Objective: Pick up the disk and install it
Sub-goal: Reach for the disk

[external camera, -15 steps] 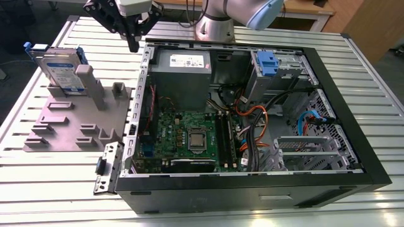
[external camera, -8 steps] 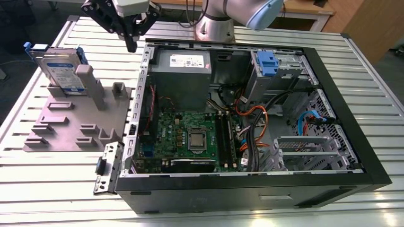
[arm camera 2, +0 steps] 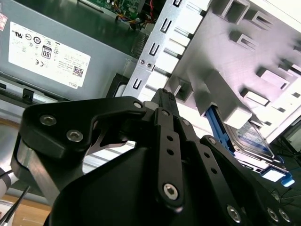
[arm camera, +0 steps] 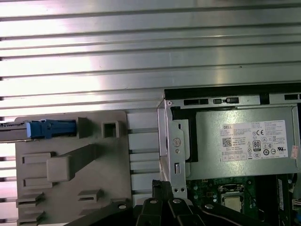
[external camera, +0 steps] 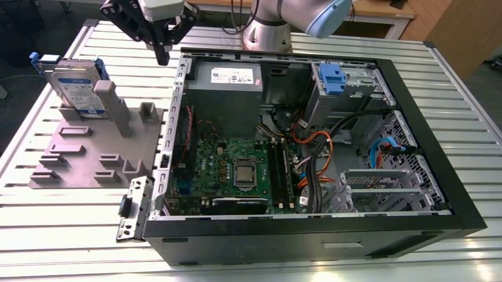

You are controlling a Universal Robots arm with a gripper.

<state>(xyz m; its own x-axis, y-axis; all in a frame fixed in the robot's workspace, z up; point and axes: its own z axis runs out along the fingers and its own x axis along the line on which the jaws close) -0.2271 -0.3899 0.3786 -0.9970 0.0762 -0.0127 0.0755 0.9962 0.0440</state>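
Note:
The disk (external camera: pixel 76 88) is a silver drive with a white-and-blue label in a blue carrier. It stands on edge at the back of a grey slotted fixture (external camera: pixel 86 158), on the exterior view's left. In the first wrist view its blue carrier edge (arm camera: pixel 49 128) shows from above, and in the second wrist view the disk (arm camera 2: pixel 254 141) leans in the fixture behind a grey post. My gripper (external camera: pixel 162 57) hangs in the air between the fixture and the computer case's back corner. Its black fingers (arm camera 2: pixel 163 96) are shut together on nothing. The fingertips (arm camera: pixel 160 186) sit over the gap beside the case wall.
The open black computer case (external camera: pixel 415 117) lies on the slatted metal table (external camera: pixel 471 88). It holds a grey power supply (external camera: pixel 227 79), a green motherboard (external camera: pixel 235 170), cables and a drive bay with a blue latch (external camera: pixel 333 79). The arm's base (external camera: pixel 267 32) stands behind the case.

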